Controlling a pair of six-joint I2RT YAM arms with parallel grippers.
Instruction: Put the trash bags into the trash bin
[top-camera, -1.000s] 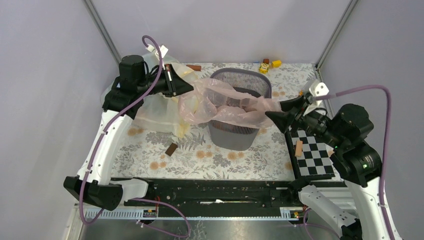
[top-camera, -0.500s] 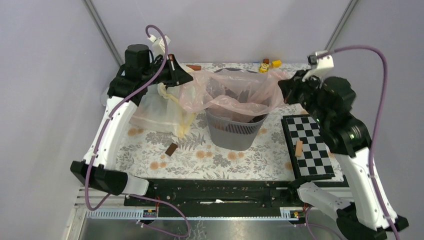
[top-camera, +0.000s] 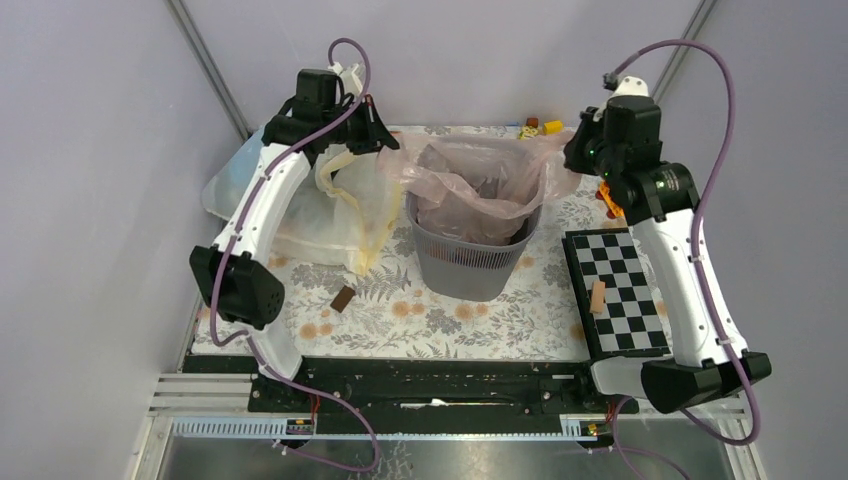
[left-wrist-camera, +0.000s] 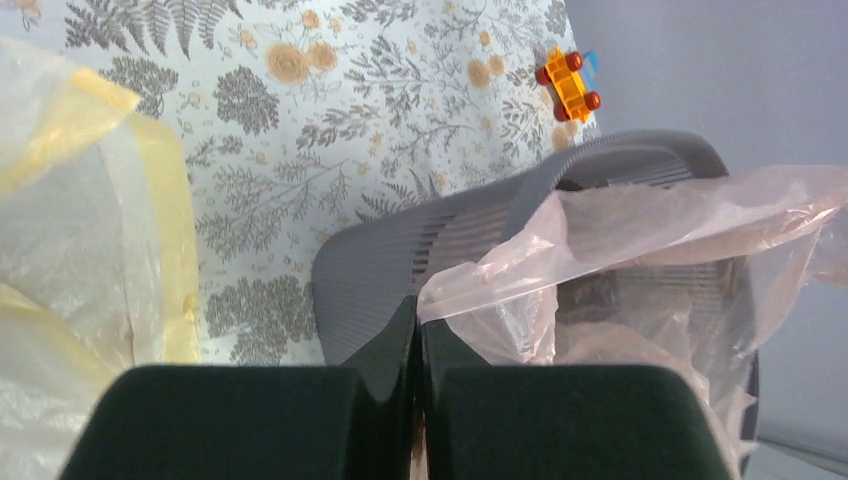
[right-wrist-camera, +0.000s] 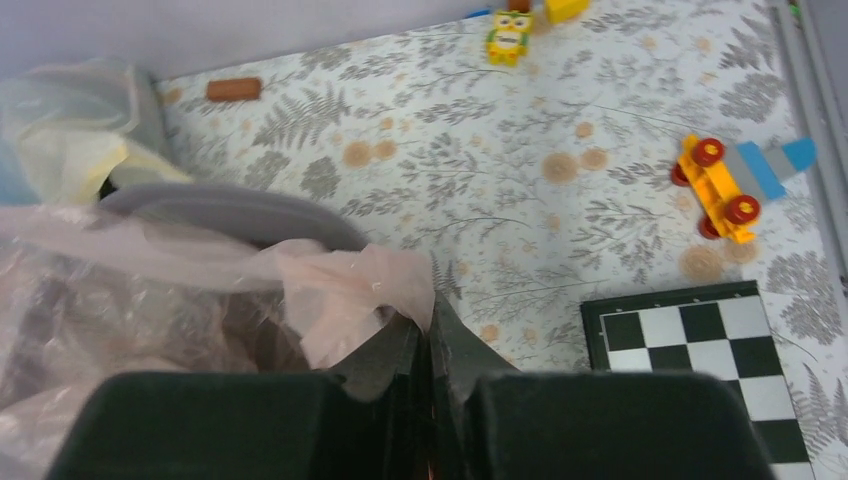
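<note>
Pinching the pink bag (top-camera: 478, 185) from both sides: your left gripper (left-wrist-camera: 415, 322) has its jaws closed on the bag's left edge, and your right gripper (right-wrist-camera: 428, 335) is clamped on the right edge. The bag is spread across the mouth of the bin (top-camera: 468, 265) at the centre of the top view, its middle sagging inside. The whitish bag (top-camera: 300, 215) sits just left of the bin.

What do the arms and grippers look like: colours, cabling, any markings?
Both sides match. Left arm and right arm: white link shells, black joint housings. Left purple cable and right purple cable loop off the wrists. Left gripper and right gripper: dark blocky bodies, wedge fingers tapering to thin tips. No legible markings, no sleeves.
</note>
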